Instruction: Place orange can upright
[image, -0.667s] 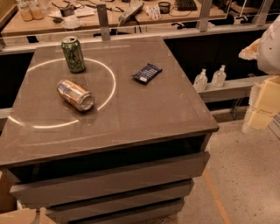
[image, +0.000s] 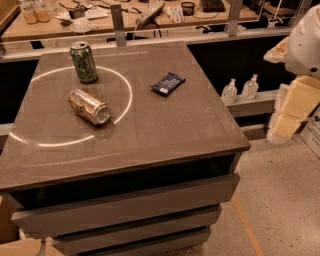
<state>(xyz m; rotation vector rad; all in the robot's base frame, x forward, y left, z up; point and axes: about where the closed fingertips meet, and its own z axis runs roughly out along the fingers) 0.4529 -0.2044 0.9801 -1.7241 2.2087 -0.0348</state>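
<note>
The orange can (image: 89, 106) lies on its side on the grey table (image: 175, 125) near the upright green can (image: 83, 62), the gripper (image: 286, 122) hanging well off to the right, spread fully open.

A green can (image: 83, 62) stands upright upper left on the desk (image: 165, 130); a dark blue packet (image: 168, 83) lies flat upper centre; two small bottles (image: 229, 92) stand at right.

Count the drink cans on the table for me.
2. The orange can lies on its side at the left of the table; the green can stands upright just behind it, apart. None seems hidden. The gripper hangs beyond the table's right edge, away from both.
</note>
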